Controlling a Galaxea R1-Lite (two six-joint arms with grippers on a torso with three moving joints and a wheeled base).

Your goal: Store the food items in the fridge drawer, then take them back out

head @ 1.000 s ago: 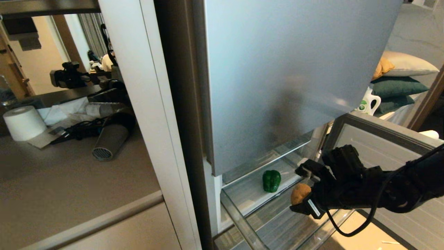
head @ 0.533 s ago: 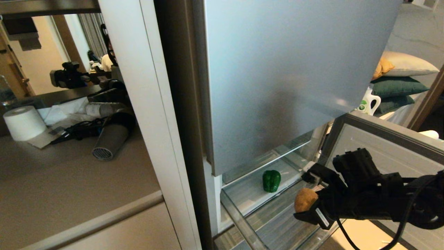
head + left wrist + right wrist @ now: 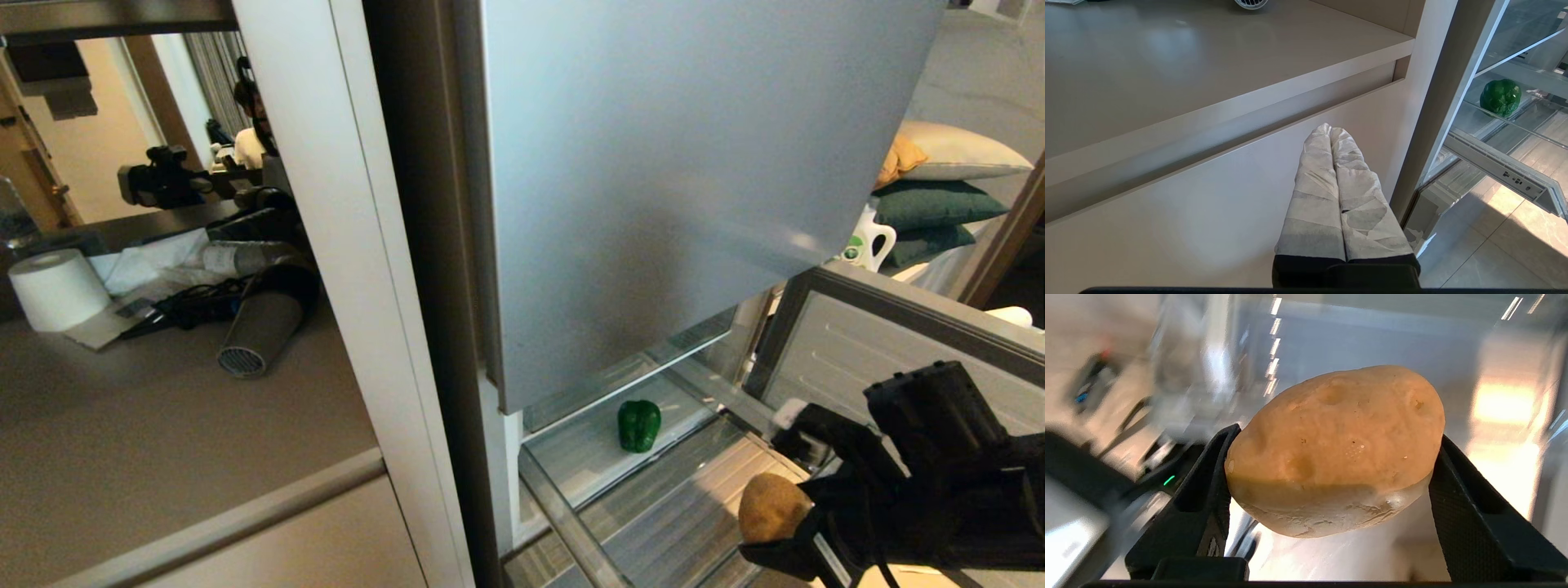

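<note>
The fridge drawer (image 3: 653, 523) stands pulled out under the tall silver-blue door (image 3: 694, 163), its long side running out toward the robot, clear floor showing. On its floor toward the back sits the green pepper (image 3: 638, 425), upright, stem end up; the left wrist view catches it too (image 3: 1500, 97), same spot, beyond the metal drawer rail (image 3: 1502, 171). Down at the lower right, the right gripper (image 3: 796, 498) is clamped on the potato (image 3: 771, 510), and the right wrist view shows it plainly: potato (image 3: 1337, 451) wedged crosswise, long axis spanning from one black finger (image 3: 1208, 490) to the other. A second ago that potato hung over the drawer near the pepper; now it has come back and out to the right, still over the drawer, while the pepper has not budged. The left gripper (image 3: 1337, 163) is parked beside the beige cabinet front (image 3: 1208, 196), its white-wrapped fingers pressed together. To the left, a grey-brown countertop (image 3: 163, 425) carries a paper roll (image 3: 55, 290), cables and a grey cylinder (image 3: 261, 331); cushions (image 3: 939, 196) are stacked at far right.
</note>
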